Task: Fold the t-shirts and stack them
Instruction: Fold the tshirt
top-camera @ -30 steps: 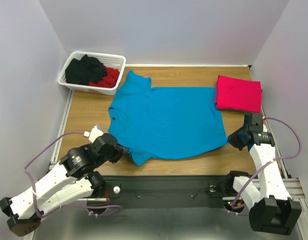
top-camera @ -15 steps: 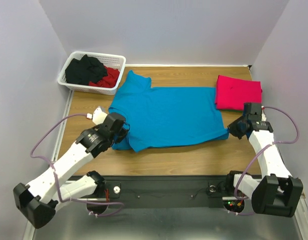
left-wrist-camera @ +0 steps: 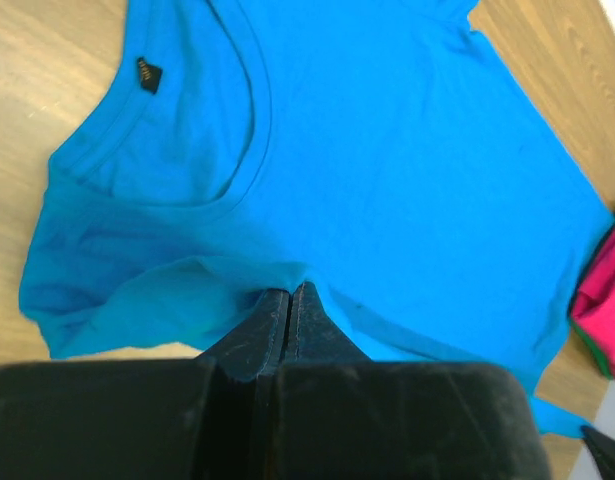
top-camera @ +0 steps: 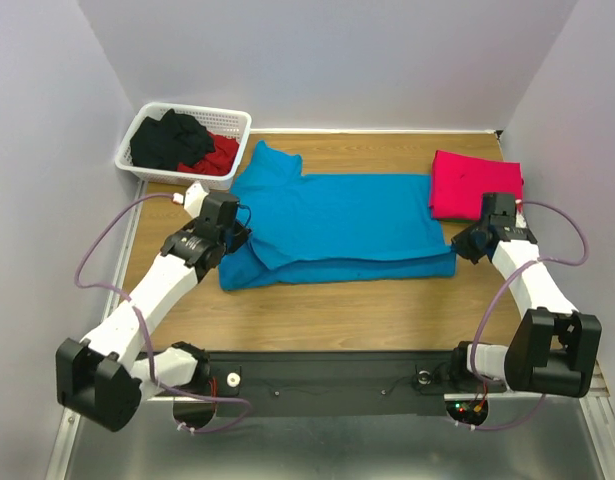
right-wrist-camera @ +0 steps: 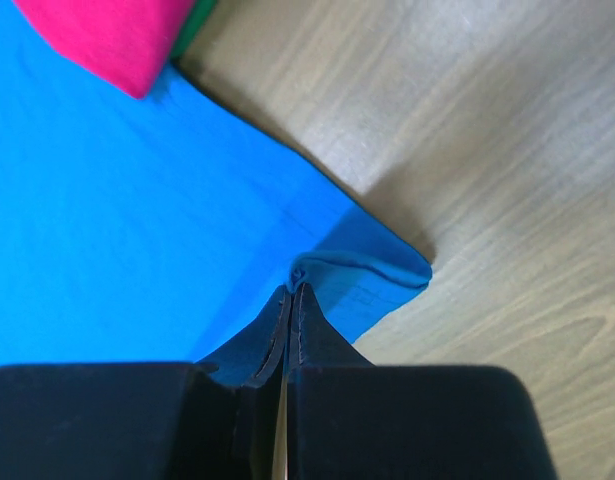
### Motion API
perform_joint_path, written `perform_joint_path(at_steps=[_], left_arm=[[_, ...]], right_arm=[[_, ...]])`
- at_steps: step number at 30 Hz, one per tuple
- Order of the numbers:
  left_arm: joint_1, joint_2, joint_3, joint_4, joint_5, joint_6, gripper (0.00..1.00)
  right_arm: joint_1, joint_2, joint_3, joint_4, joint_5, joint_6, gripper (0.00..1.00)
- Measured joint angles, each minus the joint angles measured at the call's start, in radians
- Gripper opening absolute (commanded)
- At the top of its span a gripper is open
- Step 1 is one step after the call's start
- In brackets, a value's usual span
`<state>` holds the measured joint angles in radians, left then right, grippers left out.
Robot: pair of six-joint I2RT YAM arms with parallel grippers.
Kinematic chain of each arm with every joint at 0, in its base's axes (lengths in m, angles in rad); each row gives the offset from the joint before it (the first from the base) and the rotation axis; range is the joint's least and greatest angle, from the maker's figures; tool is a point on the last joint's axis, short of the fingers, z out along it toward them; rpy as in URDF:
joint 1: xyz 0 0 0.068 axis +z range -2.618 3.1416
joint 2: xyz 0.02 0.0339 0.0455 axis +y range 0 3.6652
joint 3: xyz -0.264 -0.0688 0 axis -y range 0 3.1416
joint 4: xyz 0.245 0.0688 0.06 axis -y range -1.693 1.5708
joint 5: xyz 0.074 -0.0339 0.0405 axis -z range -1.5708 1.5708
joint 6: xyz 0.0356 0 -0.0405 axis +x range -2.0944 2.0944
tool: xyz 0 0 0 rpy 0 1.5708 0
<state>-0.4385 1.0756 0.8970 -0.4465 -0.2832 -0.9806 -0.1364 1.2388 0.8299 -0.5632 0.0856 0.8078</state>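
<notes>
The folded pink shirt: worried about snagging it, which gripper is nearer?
Right. The right gripper, jaws shut on the turquoise shirt, sits beside the pink shirt; the left gripper is at the far collar end.

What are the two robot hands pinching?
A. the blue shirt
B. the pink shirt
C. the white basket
A: the left gripper and the right gripper are each closed on a fold of the blue shirt, one at each end of it.
</notes>
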Motion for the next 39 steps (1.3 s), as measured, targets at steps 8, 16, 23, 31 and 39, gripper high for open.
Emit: perform_joint_path(at_steps=[8, 16, 23, 31, 39], left_arm=[[0.076, 0.186, 0.026, 0.062, 0.066, 0.108, 0.0], [0.151, 0.261, 0.048, 0.132, 0.101, 0.181, 0.0], [0.194, 0.429, 0.117, 0.218, 0.16, 0.277, 0.0], [0.204, 0.649, 0.266, 0.247, 0.229, 0.383, 0.98], [0.211, 0.669, 0.341, 0.233, 0.24, 0.418, 0.98]], right_arm=[[0.0, 0.057, 0.04, 0.043, 0.007, 0.0, 0.0], [0.0, 0.195, 0.061, 0.099, 0.007, -0.001, 0.0], [0.0, 0.246, 0.083, 0.148, -0.005, -0.024, 0.01], [0.0, 0.354, 0.171, 0.197, -0.071, -0.113, 0.25], [0.0, 0.372, 0.18, 0.197, -0.115, -0.168, 0.9]])
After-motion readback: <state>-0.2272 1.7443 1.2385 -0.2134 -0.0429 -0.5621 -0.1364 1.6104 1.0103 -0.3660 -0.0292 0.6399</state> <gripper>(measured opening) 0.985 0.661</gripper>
